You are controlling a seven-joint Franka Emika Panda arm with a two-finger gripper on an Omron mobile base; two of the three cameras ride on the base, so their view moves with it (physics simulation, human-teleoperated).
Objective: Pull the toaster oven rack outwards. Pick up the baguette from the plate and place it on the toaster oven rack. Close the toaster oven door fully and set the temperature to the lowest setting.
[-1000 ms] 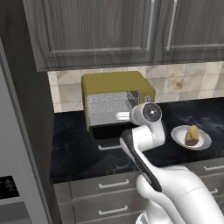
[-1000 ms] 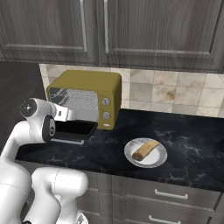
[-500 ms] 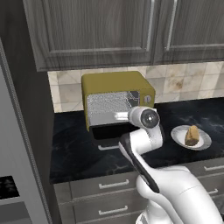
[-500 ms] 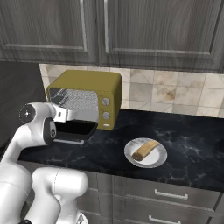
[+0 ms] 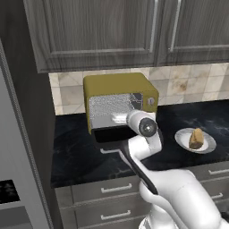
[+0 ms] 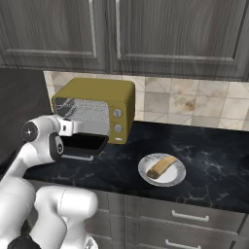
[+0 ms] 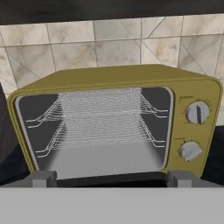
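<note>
Swung leftward since a moment ago to face the toaster oven (image 7: 113,122), the empty, wide-open gripper (image 7: 112,178) should hook the front wire of the toaster oven rack (image 7: 103,124) inside—light, stiff, thin, likely slippery.

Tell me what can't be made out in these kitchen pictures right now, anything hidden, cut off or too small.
- Toaster oven door: in the left base view the arm covers its right end, and in the hand view only its far edge shows.
- Toaster oven rack: the wires blur together, so how far out it sits is unclear.
- Knobs: no temperature marks are readable in any view.
- Baguette: too small in the left base view for crust detail.
- Claw: only its tips show.
</note>
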